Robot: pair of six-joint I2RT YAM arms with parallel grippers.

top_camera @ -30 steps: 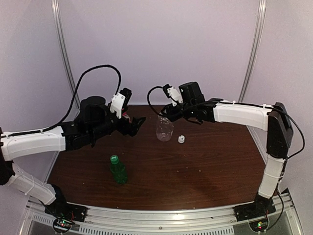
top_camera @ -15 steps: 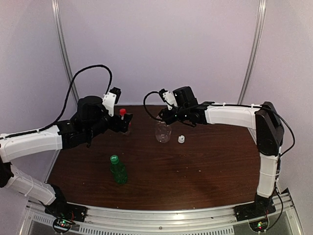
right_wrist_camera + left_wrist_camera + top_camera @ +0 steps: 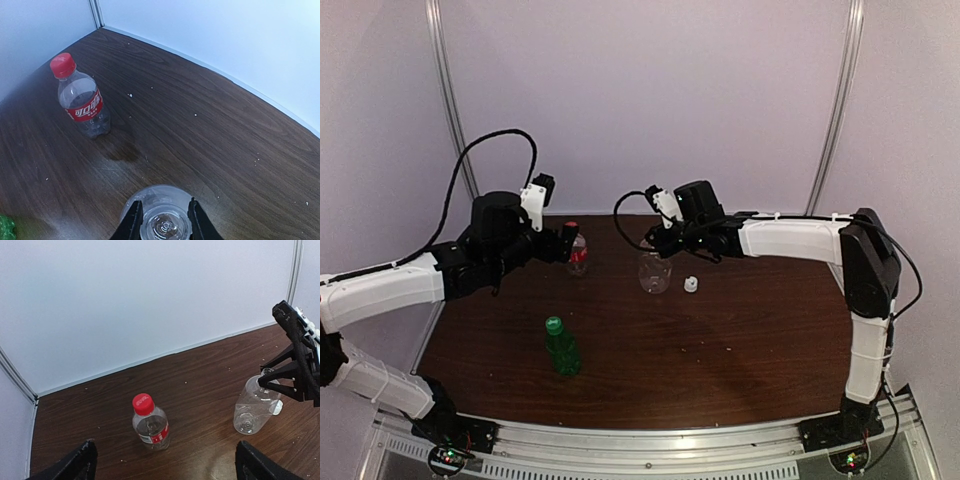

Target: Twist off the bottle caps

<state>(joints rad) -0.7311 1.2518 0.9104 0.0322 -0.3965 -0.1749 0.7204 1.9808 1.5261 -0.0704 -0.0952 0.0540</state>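
Leave the green bottle [image 3: 561, 350] nearest the bases alone for now: upright on the bench [image 3: 740, 350], green cap [image 3: 554, 324] on, well apart from both arms. Farther in, note the white cap [image 3: 691, 284] lying loose just beside the wide clear bottle [image 3: 655, 272], open at the mouth, and count that one as done. Read the right tool [image 3: 165, 221] as closed about that bottle's bare neck, with a finger on either side of the mouth. Beyond, toward the back wall, find the red-label bottle [image 3: 150, 427] upright with its red cap [image 3: 143, 403] on, just ahead of the left tool [image 3: 166, 445], spread wide and gripping nothing. Judge the step in hand as the left tool's reach for this bottle. Centre the body between the fingers, close on the label band rather than the cap, squeeze firmly without buckling the thin wall, and free the right tool beforehand for twisting the cap from above.
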